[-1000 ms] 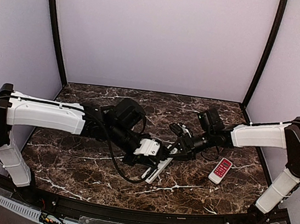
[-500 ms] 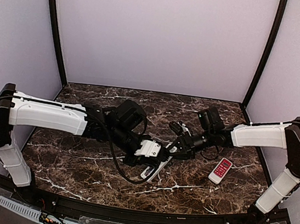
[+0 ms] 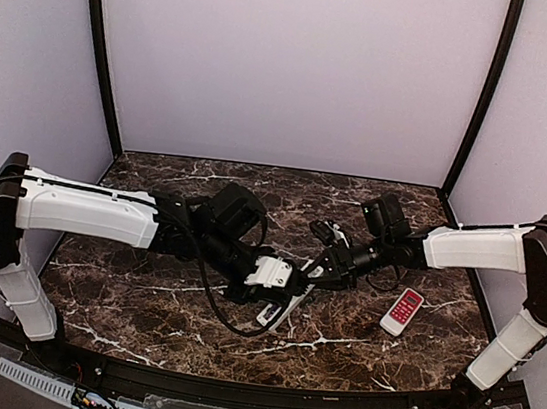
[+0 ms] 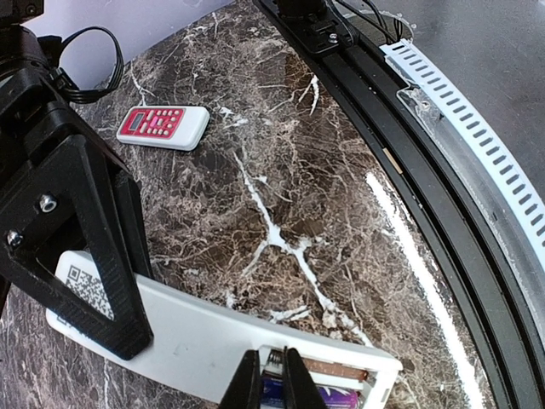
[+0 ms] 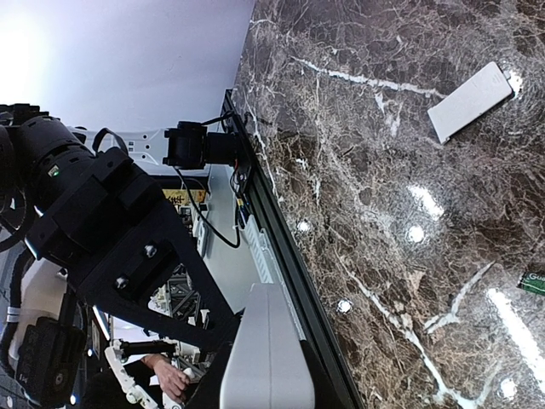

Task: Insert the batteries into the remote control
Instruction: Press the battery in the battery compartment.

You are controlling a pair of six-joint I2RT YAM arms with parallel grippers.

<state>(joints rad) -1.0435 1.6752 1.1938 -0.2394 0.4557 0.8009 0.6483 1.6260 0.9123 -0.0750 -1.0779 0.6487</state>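
Observation:
The long white remote control hangs tilted above the table, back side up. My right gripper is shut on its far end; its body shows between my fingers in the right wrist view. In the left wrist view the remote has its battery compartment open, with one bluish-purple battery lying in the near slot. The other slot shows bare copper-coloured metal. My left gripper is shut to a thin slit, with its tips at the spring end of the compartment over that battery. In the top view it hovers over the remote's middle.
The shorter red-and-white remote lies on the marble at the right, and also shows in the left wrist view. A small white rectangular cover lies flat on the table. The black table rim runs along the near edge.
My left gripper has edged slightly toward the remote's near end. The right gripper and the remote have barely moved.

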